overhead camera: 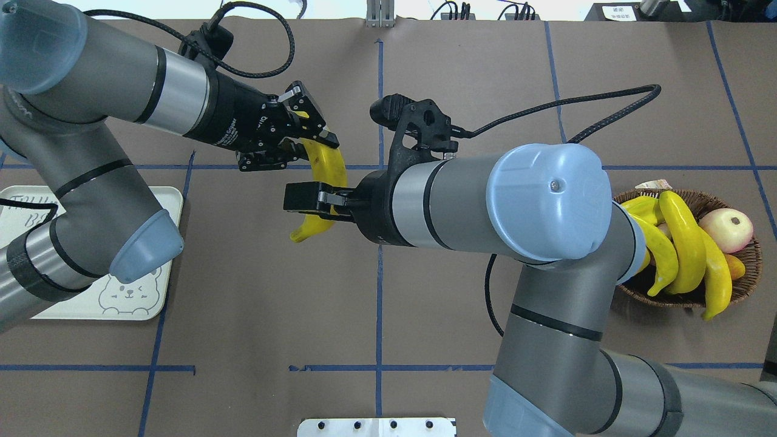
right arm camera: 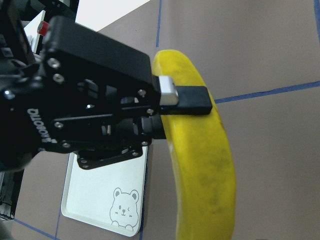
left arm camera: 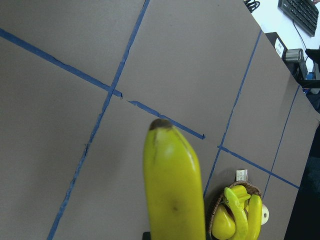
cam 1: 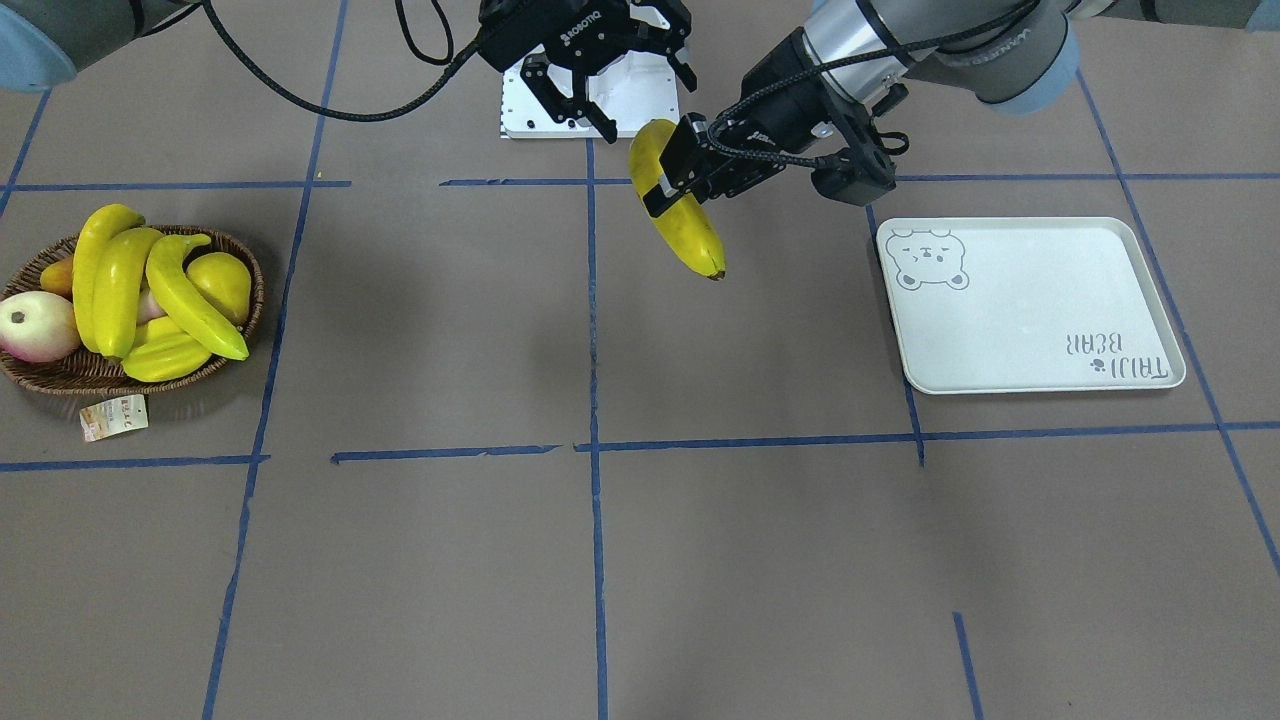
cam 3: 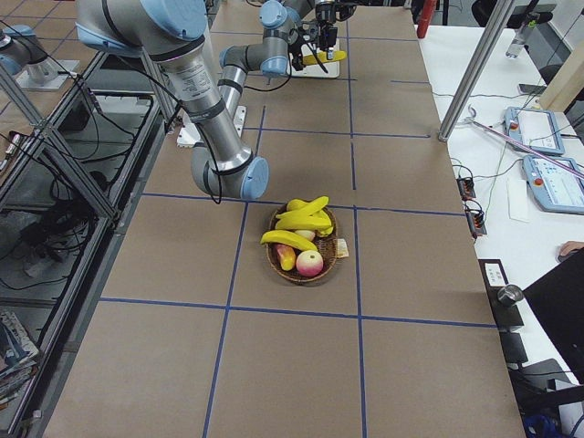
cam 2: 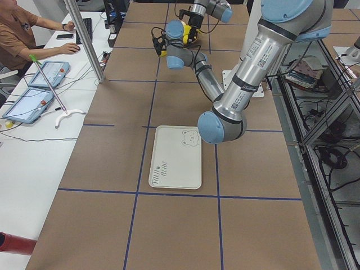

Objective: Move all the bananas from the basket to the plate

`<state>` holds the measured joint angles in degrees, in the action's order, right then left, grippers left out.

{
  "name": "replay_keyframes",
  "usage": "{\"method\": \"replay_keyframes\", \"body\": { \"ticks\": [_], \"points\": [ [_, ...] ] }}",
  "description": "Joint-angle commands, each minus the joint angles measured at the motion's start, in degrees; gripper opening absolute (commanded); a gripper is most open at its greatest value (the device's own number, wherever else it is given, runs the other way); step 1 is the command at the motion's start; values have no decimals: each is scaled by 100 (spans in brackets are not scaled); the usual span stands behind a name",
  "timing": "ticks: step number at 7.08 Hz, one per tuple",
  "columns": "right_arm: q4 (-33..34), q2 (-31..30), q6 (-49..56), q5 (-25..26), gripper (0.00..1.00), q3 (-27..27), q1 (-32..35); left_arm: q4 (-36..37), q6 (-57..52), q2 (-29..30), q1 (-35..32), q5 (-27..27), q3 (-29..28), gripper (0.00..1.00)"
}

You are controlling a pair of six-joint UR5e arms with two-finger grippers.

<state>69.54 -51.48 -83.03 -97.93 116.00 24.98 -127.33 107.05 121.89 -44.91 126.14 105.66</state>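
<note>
One yellow banana (cam 1: 690,225) hangs in the air over mid-table, between the basket and the plate. My left gripper (cam 1: 668,180) is shut on its upper half; the right wrist view shows its black fingers (right arm camera: 192,97) clamped across the banana (right arm camera: 205,190). My right gripper (cam 1: 635,100) stands open just behind the banana's upper end, apart from it. Three more bananas (cam 1: 125,290) lie in the wicker basket (cam 1: 60,375) at the table's end on my right. The white bear plate (cam 1: 1030,310) lies on my left with nothing on it.
The basket also holds a yellow pear (cam 1: 220,280), a ridged starfruit (cam 1: 165,355) and a pink-white round fruit (cam 1: 35,325). A paper tag (cam 1: 115,417) lies beside it. A white mounting plate (cam 1: 600,110) sits at the robot's base. Operators' desks line one side of the table.
</note>
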Motion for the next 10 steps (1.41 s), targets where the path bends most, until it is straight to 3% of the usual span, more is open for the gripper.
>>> {"method": "replay_keyframes", "body": {
  "ticks": [1, 3, 6, 8, 10],
  "points": [
    [15, -325, 6, 2, 100, 377, 16, 607, -104, -295, -35, 7, -28, 0],
    [50, -660, 6, 10, 100, 687, 68, 1216, -1452, -1093, -393, -11, 156, 0],
    [59, -767, 6, 72, 100, 652, 86, 1395, -3840, -3007, -1018, -54, 18, 0],
    [60, -767, -2, 142, 100, 643, 69, 1386, -4568, -3328, -1405, -54, -552, 0],
    [60, -784, -2, 142, 100, 643, 69, 1334, -4597, -3329, -1424, -55, -1132, 0]
  ]
}}
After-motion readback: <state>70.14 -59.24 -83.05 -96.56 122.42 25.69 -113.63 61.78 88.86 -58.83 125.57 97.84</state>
